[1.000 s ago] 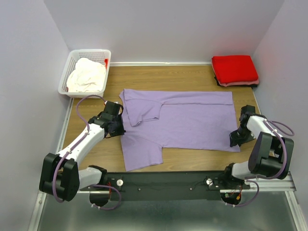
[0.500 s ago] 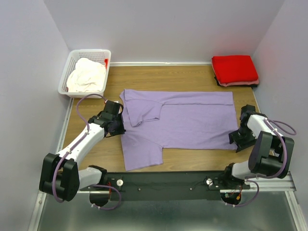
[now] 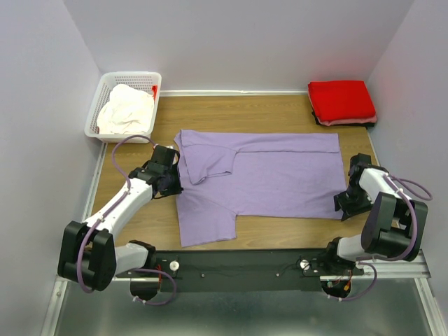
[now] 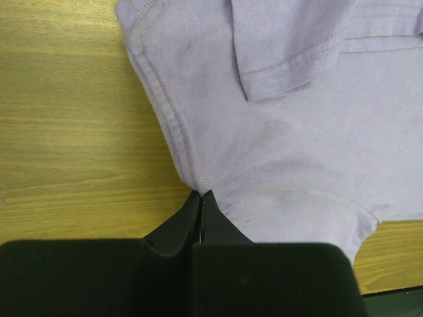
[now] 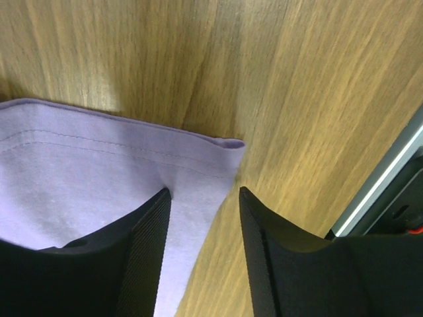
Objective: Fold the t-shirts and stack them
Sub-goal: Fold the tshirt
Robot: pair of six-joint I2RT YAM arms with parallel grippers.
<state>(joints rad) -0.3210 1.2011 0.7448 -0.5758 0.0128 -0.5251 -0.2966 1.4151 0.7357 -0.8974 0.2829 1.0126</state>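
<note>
Back left, basket (image 3: pixel 130 75) holding white shirt (image 3: pixel 126 110), red shirt (image 3: pixel 341 100) opposite

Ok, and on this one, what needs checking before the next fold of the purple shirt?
1. Left hand shut on the purple shirt edge: ok.
2. Right hand gripping the shirt's corner: not ok, fingers open astride it.
3. Far sleeve folded in: ok.
4. Near sleeve folded in: not ok, lying out flat.
5. Red shirt folded in the far right corner, ready to stack on: ok.
</note>
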